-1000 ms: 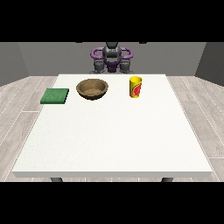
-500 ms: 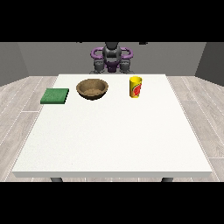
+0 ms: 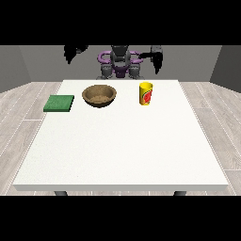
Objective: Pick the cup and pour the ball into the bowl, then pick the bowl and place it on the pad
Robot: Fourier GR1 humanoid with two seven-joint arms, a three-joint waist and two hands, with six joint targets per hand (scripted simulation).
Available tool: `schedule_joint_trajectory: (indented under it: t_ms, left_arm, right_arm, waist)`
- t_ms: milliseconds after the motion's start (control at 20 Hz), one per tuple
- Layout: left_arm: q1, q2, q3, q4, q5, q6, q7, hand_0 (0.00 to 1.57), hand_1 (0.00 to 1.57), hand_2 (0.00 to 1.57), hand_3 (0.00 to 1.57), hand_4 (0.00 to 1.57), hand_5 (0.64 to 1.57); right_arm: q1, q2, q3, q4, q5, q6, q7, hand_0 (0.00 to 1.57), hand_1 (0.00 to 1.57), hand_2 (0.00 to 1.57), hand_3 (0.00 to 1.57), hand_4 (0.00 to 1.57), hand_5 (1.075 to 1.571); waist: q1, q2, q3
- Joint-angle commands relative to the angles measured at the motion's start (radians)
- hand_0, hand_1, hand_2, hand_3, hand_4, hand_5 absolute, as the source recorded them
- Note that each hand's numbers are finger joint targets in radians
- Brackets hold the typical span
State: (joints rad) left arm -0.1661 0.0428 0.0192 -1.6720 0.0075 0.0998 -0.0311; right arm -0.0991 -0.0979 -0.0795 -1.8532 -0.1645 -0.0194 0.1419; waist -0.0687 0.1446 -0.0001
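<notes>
A yellow cup with a red label stands upright on the white table, at the far right of centre. I cannot see the ball from here. A brown bowl sits to the cup's left, and a green pad lies further left, near the table's edge. The hand at the view's right hangs in the air behind and above the cup, its fingers pointing down and holding nothing. The hand at the view's left is raised high behind the bowl and pad, partly cut off at the top.
The robot's torso stands behind the table's far edge. Wide bare tabletop stretches from the three objects to the near edge. Wooden floor surrounds the table.
Both hands have come down into view from the picture's top edge, and now show above the far edge. Cup, bowl and pad have not moved.
</notes>
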Motion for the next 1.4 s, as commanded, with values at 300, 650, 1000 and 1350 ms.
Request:
schedule_joint_trajectory:
  t_ms: [300,650,1000,1350]
  left_arm:
    - [-0.048,0.029,0.069,0.416,0.001,-0.082,-0.325,0.0,0.0,0.0,0.0,0.04,1.457]
    - [-0.149,0.006,0.081,0.572,-0.023,-0.033,-0.365,0.0,0.0,0.0,0.0,0.16,1.432]
    - [-0.217,0.065,0.173,0.857,0.02,-0.096,-0.579,0.0,0.0,0.0,0.0,0.25,1.445]
    - [-0.229,0.071,0.187,0.994,-0.083,0.11,-0.723,1.23,1.23,1.57,1.57,1.34,1.481]
  right_arm:
    - [-0.042,-0.06,-0.095,0.081,-0.077,0.074,-0.053,0.0,0.0,0.0,0.0,0.67,1.56]
    - [-0.025,-0.121,-0.177,0.283,-0.111,0.19,-0.193,0.0,0.0,0.0,0.0,0.67,1.562]
    - [-0.045,-0.109,-0.149,0.268,-0.095,0.187,-0.185,0.0,0.0,0.0,0.0,0.67,1.562]
    - [-0.049,-0.13,-0.165,0.157,-0.169,0.223,-0.14,0.0,0.0,0.0,0.14,0.65,1.569]
  waist:
    - [-0.025,0.042,-0.0003]
    - [-0.032,0.022,0.0002]
    - [-0.04,0.044,-0.0004]
    - [-0.155,0.107,-0.001]
